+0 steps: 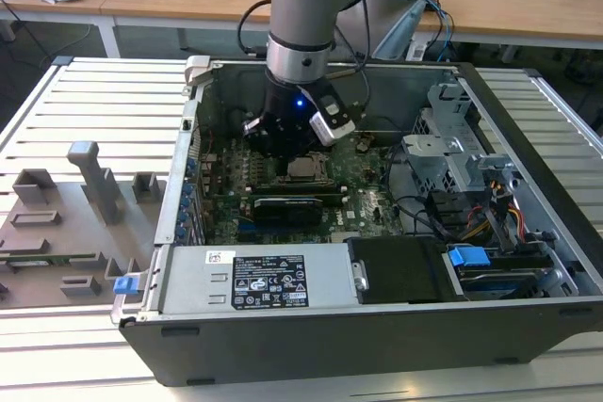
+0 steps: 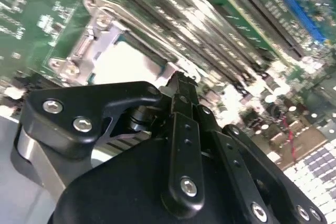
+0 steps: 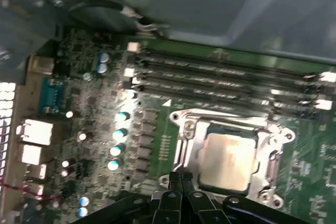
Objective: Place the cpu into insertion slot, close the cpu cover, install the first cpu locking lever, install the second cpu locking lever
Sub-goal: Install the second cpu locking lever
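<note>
Gripper (image 3: 181, 178) — fingers together, empty — just beside cpu (image 3: 227, 160), over the closed cpu cover (image 3: 185, 124).

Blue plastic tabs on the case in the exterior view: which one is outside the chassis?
The blue tab at the exterior view's left, on the case's outer front corner. The other blue tab sits inside, by the drive bays.

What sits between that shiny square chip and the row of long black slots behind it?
In the first wrist view, only the cpu cover's metal edge and a strip of green board separate the cpu from the long slots.
</note>
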Motion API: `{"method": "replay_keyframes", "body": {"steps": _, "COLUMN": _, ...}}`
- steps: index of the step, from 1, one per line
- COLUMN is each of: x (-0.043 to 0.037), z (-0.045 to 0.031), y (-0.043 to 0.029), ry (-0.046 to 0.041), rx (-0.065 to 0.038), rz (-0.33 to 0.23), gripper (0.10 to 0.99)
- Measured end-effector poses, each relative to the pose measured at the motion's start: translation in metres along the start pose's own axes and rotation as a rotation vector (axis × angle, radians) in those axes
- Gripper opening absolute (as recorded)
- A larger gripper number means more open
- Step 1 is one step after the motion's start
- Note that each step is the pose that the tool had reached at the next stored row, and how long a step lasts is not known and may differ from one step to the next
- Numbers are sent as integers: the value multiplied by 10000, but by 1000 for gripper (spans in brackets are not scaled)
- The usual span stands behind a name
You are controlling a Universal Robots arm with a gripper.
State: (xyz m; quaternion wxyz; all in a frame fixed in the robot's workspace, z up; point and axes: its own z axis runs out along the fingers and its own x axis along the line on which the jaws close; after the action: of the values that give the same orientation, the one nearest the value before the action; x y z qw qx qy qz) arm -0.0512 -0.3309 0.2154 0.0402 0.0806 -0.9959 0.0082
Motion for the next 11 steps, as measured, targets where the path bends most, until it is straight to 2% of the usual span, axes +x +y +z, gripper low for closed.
{"method": "replay_keyframes", "body": {"steps": 2, "x": -107, "z": -4, "y": 14, "ry": 106, "rx": -9, "rz": -1, "gripper": 106}}
{"method": "replay_keyframes", "body": {"steps": 4, "x": -268, "z": -12, "y": 22, "ry": 238, "rx": -13, "rz": -2, "gripper": 106}}
{"method": "replay_keyframes", "body": {"steps": 5, "x": -316, "z": -16, "y": 25, "ry": 273, "rx": -7, "rz": -3, "gripper": 106}}
{"method": "replay_keyframes", "body": {"steps": 7, "x": -332, "z": -46, "y": 31, "ry": 292, "rx": 45, "rz": 3, "gripper": 106}}
{"method": "replay_keyframes", "body": {"steps": 8, "x": -324, "z": -154, "y": 31, "ry": 293, "rx": 54, "rz": 3, "gripper": 106}}
{"method": "replay_keyframes", "body": {"steps": 9, "x": -320, "z": -206, "y": 30, "ry": 293, "rx": 59, "rz": 4, "gripper": 106}}
{"method": "replay_keyframes", "body": {"steps": 11, "x": -319, "z": -209, "y": 30, "ry": 293, "rx": 60, "rz": 4, "gripper": 106}}
